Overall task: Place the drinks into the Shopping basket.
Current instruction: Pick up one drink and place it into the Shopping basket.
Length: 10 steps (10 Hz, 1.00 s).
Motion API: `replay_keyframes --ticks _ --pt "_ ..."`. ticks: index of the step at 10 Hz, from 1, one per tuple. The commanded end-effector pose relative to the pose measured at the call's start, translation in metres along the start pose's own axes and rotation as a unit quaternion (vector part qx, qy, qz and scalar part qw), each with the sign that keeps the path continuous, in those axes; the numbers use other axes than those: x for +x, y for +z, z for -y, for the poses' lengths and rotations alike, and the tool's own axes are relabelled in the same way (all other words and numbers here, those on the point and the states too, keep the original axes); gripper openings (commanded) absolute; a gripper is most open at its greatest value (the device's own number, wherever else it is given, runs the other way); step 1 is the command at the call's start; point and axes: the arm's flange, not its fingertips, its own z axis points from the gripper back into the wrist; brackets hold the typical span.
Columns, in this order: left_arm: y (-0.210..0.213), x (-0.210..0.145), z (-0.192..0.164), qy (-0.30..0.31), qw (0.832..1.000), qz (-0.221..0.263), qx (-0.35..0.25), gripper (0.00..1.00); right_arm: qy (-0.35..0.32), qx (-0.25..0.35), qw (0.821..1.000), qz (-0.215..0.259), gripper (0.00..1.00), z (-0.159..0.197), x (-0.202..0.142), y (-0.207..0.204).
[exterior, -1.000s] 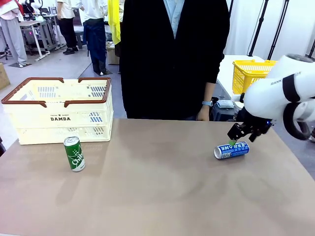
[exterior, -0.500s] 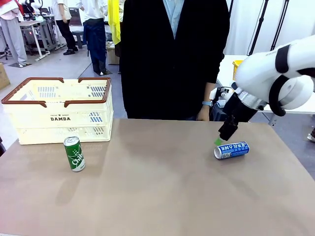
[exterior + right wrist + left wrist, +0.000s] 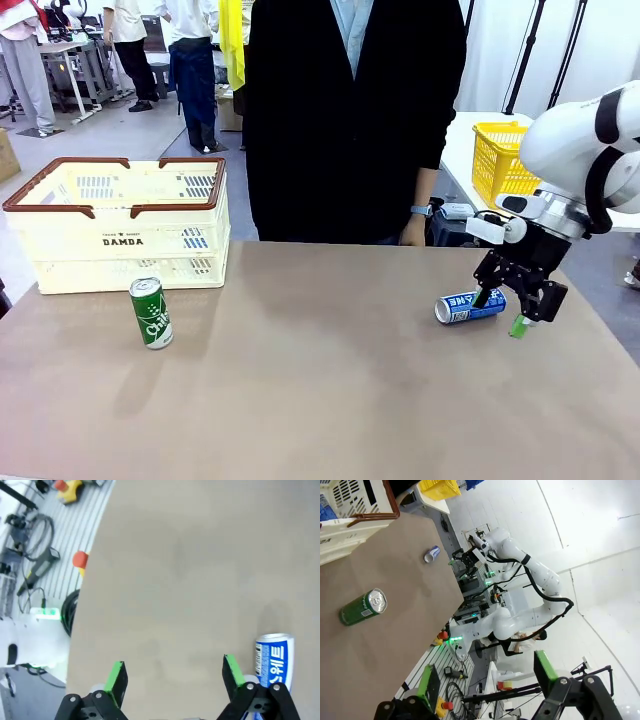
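Now, right gripper [image 3: 499, 312]: jaws apart, empty, the nearer arm.
Blue can [image 3: 468, 306]: on its side on the bench [image 3: 320, 390], just outside one finger, not between.
Long axis: across the closing line.

The right arm [image 3: 575, 140], at three o'clock in the front view, is made of rounded glossy white links with a black band at one joint and a white block at the wrist. Its right gripper [image 3: 500, 312] is black with green pads. The left gripper [image 3: 487, 675] has the same black fingers, round pivot screws and green pads [image 3: 428, 680]. The person [image 3: 350, 120], at twelve o'clock, wears a black long-sleeved top over a pale blue shirt, and a pale watch [image 3: 422, 210].
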Motion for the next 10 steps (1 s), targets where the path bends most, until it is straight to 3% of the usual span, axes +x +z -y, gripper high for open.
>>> replay_keyframes --ticks 1,2,3,4,5,6,7,8,10 --pt "0.001 -0.001 0.003 -0.002 1.0 0.0 -0.005 1.0 -0.05 -0.103 0.993 -0.004 1.0 0.007 0.009 0.0" --pt "0.001 -0.001 0.003 -0.002 1.0 0.0 -0.005 1.0 -0.118 -0.157 0.98 -0.02 1.0 0.007 0.014 -0.002" --pt "0.001 -0.001 0.003 -0.002 1.0 0.0 -0.005 1.0 -0.184 -0.207 0.961 0.005 1.0 0.008 0.018 -0.002" --pt "0.001 -0.001 0.003 -0.002 1.0 0.0 -0.005 1.0 -0.045 -0.089 0.995 -0.007 1.0 0.013 0.003 0.01" --pt "0.001 -0.001 0.003 -0.002 1.0 0.0 -0.005 1.0 -0.045 -0.089 0.995 -0.007 1.0 0.013 0.003 0.01" --pt "0.001 -0.001 0.003 -0.002 1.0 0.0 -0.005 1.0 -0.107 -0.148 0.983 0.004 1.0 0.015 0.008 0.012" --pt "0.001 -0.001 0.003 -0.002 1.0 0.0 -0.005 1.0 -0.09 -0.176 0.978 -0.061 1.0 0.021 0.003 0.008" --pt "0.001 -0.001 0.003 -0.002 1.0 0.0 -0.005 1.0 -0.07 -0.204 0.973 -0.077 1.0 0.03 0.003 0.006" --pt "0.001 -0.001 0.003 -0.002 1.0 0.0 -0.005 1.0 -0.058 -0.195 0.972 -0.119 1.0 0.05 -0.007 -0.004"
